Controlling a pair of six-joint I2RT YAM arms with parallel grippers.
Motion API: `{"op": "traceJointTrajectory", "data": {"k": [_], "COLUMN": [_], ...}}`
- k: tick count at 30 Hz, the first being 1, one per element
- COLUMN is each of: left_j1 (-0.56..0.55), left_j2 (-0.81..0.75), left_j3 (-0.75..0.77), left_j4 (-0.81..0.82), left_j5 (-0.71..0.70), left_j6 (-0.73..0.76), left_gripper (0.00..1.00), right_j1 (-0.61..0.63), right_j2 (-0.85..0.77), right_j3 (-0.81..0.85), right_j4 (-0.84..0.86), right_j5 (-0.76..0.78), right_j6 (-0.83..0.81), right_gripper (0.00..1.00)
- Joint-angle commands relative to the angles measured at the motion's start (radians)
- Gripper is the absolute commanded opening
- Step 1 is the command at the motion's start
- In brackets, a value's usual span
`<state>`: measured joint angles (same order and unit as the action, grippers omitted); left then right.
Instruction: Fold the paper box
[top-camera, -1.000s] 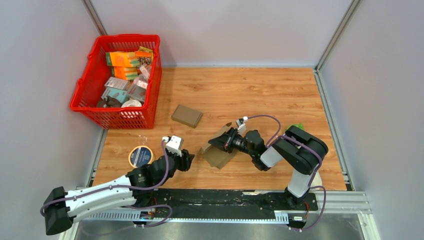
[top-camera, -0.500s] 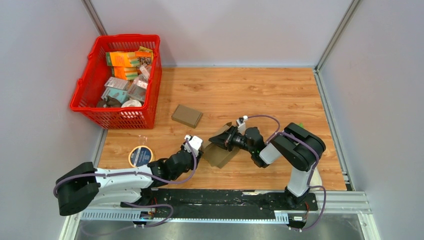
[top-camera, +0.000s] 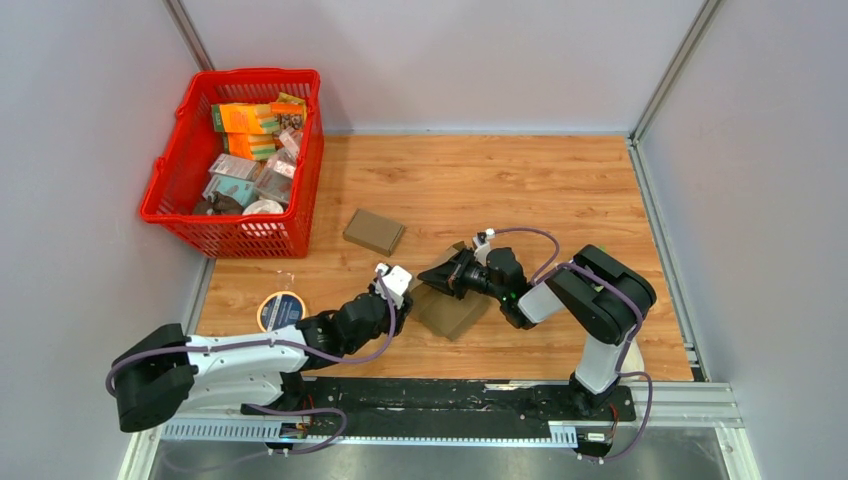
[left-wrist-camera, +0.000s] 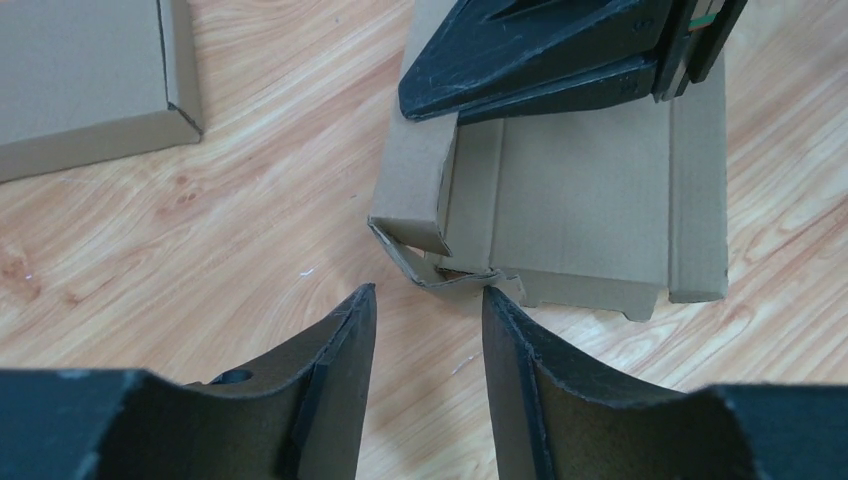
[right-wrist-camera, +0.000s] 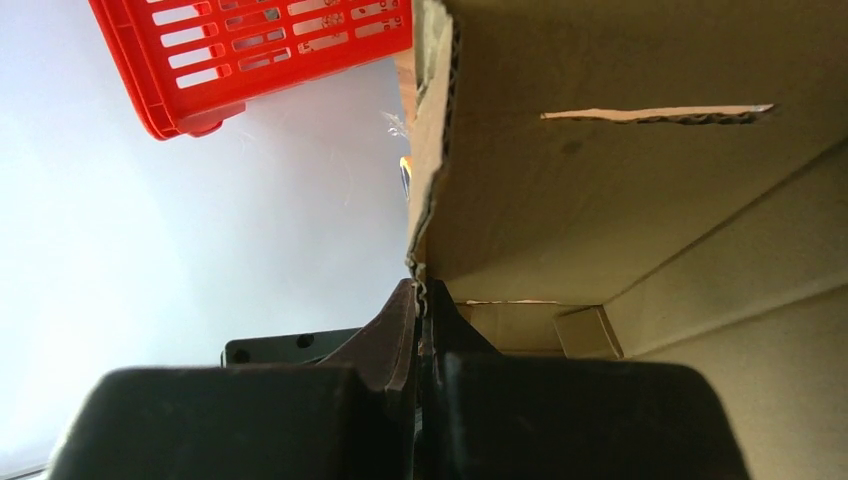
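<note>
Left arm (top-camera: 230, 358): white link shells and black joints are seen, with a white block (top-camera: 395, 277) at the wrist. Right arm (top-camera: 598, 300): black joints, pale grey links. Purple cables (top-camera: 522, 231) are looped along both. Jaws are moulded matte black, wedge-shaped and tapered.

Red basket (top-camera: 250, 238) of packaged goods (top-camera: 250, 150), round blue-and-yellow disc (top-camera: 281, 311), wooden table (top-camera: 480, 180)

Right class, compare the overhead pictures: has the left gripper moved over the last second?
Yes. The left gripper has travelled right, away from the tape roll, and now sits beside the paper box.
</note>
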<state>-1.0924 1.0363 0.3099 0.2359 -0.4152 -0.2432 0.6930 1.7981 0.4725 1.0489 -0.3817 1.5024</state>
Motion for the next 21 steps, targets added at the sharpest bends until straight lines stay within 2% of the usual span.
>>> {"op": "traceJointTrajectory", "data": {"k": [1, 5, 11, 14, 18, 21], "left_j1": [0.047, 0.089, 0.089, 0.101, 0.169, 0.177], "left_j2": [-0.045, -0.048, 0.031, 0.021, -0.001, 0.027], "left_j3": [0.014, 0.011, 0.041, 0.043, 0.034, 0.049], "left_j4": [0.025, 0.011, 0.06, 0.066, 0.037, 0.026], "left_j5": [0.113, 0.157, 0.15, 0.165, 0.19, 0.2], "left_j6": [-0.024, -0.073, -0.12, -0.126, -0.174, -0.189], "left_gripper": [0.53, 0.54, 0.55, 0.54, 0.54, 0.54], "right_j1": [0.003, 0.003, 0.005, 0.003, 0.003, 0.005], "right_j2": [0.015, 0.018, 0.009, -0.006, -0.008, 0.007], "right_j3": [0.017, 0.011, -0.008, 0.0, 0.006, 0.011], "right_j4": [-0.036, -0.027, 0.003, -0.016, -0.024, -0.003], "right_j5": [-0.037, -0.039, -0.036, -0.037, -0.045, -0.045], "right_j6": [-0.016, -0.027, -0.013, -0.025, -0.042, -0.025], "right_gripper": [0.0, 0.0, 0.0, 0.0, 0.0, 0.0]}}
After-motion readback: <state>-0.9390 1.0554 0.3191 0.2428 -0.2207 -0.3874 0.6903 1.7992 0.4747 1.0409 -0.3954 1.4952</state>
